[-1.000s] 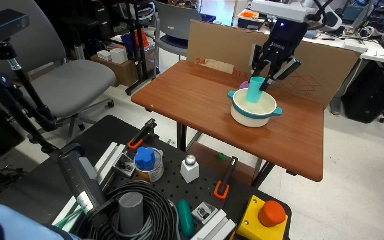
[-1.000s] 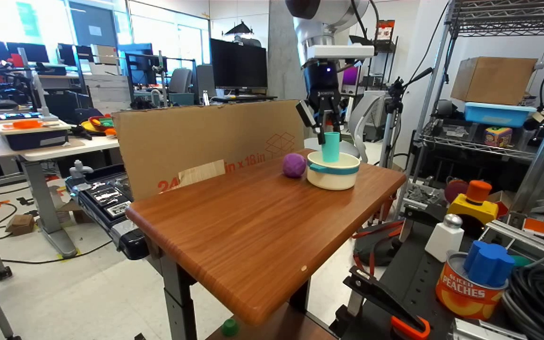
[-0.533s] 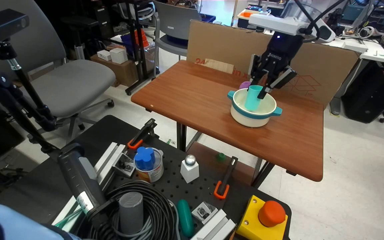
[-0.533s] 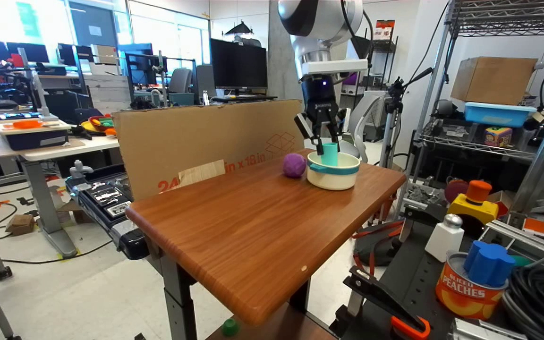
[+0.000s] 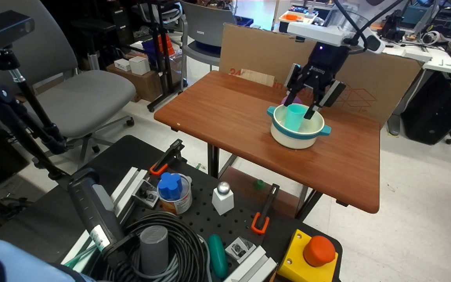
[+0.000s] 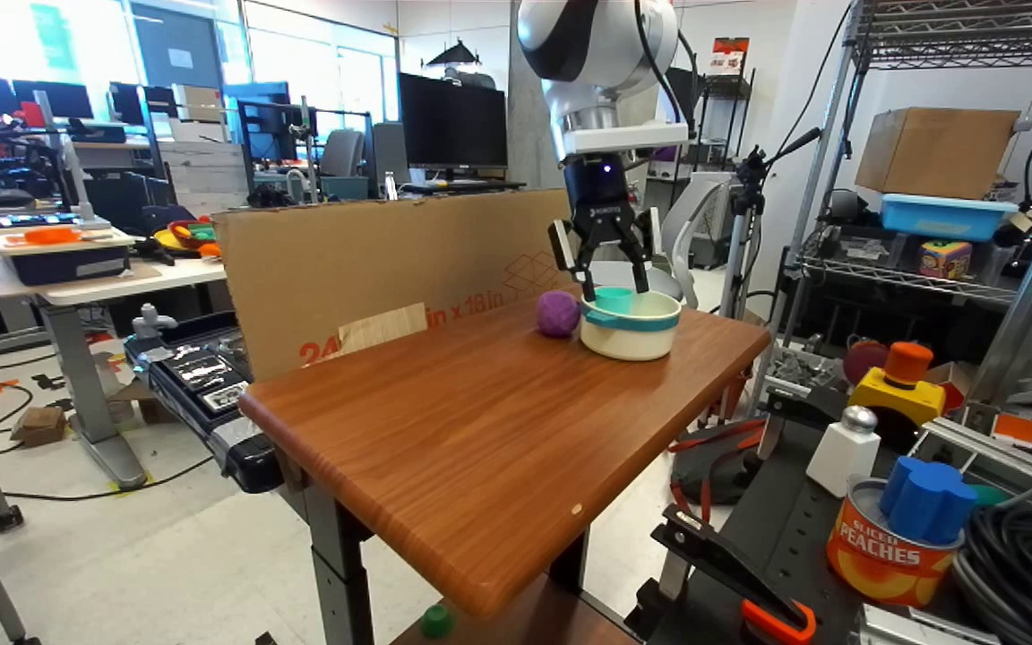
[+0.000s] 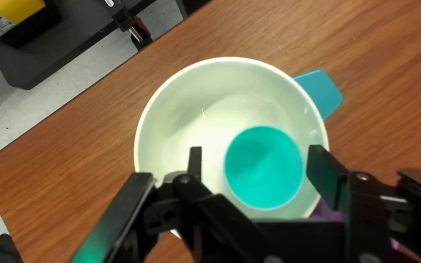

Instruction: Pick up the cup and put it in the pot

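Note:
The teal-green cup [image 5: 294,118] stands inside the cream-white pot [image 5: 294,141], toward one side of it, with its mouth facing up. In an exterior view only the top of the cup [image 6: 613,301] shows above the rim of the pot [image 6: 628,343]. Seen from above in the wrist view, the cup [image 7: 264,168] lies between the spread fingers of my gripper [image 7: 255,153]. A gap shows on each side of it, narrower by the right-hand finger [image 7: 320,164]. In both exterior views my gripper [image 5: 299,109] [image 6: 614,291] is open over the pot, fingertips at about cup-mouth height.
A purple ball [image 6: 558,313] sits on the wooden table [image 6: 462,421] close beside the pot. Upright cardboard [image 6: 373,260] lines the table's far edge. A black perforated cart [image 5: 210,227] with clamps, a can and cables stands near the table.
The gripper has come down with the cup, which now sits lower in the pot. Its fingers have since spread off the cup's sides. The pot has barely moved.

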`<state>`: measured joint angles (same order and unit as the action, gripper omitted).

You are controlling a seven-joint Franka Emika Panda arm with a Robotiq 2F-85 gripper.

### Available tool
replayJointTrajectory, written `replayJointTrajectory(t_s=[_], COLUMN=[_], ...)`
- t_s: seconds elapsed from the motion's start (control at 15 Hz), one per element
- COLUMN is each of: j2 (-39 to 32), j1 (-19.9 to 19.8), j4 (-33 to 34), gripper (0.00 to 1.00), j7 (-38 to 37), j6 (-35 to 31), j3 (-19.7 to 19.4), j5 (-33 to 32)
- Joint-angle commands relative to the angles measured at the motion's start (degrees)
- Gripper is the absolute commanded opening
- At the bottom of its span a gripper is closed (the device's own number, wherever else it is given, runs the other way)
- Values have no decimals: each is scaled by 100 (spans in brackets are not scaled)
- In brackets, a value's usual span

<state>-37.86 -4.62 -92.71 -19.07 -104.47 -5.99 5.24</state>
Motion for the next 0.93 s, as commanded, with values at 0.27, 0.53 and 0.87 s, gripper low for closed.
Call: replayJointTrajectory(t_s=[0.27, 0.53, 0.87], j2=[1200, 2216, 2260], j1=[448, 609, 658], j4=[-921, -1544, -1391], gripper=[100, 100, 100], j7=[395, 870, 660], j6=[-169, -129, 189], j3=[180, 495, 566], j5=[-172, 36, -13])
